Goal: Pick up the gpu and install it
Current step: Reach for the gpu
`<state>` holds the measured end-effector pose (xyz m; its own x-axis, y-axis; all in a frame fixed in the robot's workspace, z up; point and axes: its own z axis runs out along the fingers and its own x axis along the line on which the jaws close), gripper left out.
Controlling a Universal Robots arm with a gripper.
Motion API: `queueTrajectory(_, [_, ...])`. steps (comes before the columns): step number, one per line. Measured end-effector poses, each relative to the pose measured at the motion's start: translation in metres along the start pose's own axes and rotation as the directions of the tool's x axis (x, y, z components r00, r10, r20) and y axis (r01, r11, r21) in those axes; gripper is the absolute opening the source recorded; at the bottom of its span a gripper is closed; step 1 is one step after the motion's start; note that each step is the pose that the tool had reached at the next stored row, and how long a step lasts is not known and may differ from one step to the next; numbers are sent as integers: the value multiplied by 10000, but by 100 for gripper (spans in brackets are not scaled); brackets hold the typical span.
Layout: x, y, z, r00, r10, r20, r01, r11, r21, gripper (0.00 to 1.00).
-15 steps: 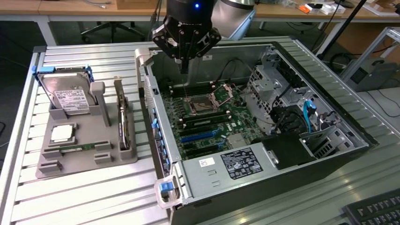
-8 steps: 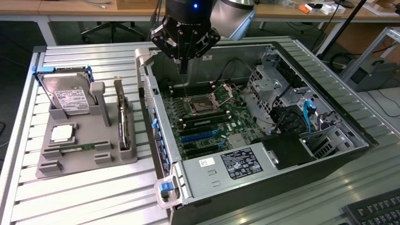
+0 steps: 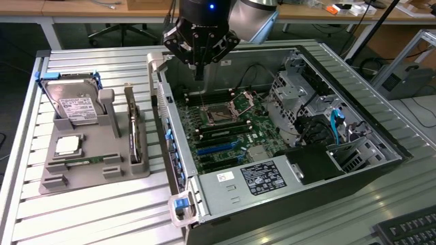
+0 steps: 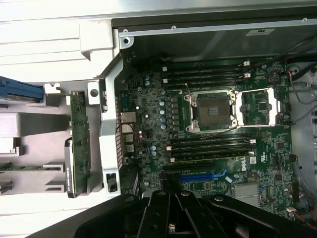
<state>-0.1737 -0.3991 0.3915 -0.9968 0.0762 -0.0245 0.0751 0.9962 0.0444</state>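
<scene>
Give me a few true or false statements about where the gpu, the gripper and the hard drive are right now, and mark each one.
1. The gpu stands on edge in the gray holder beside the computer case. True.
2. The gripper is holding the gpu. False: it hangs over the open case with its fingers shut on nothing, apart from the gpu.
3. The case is open, with the motherboard showing. True.
4. The hard drive lies inside the case. False: it stands in the gray holder, outside the case.
</scene>
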Motion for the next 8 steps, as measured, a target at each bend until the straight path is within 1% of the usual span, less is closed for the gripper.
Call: queueTrajectory(8, [23, -2, 1, 10000, 0, 0, 0, 10000, 0, 11])
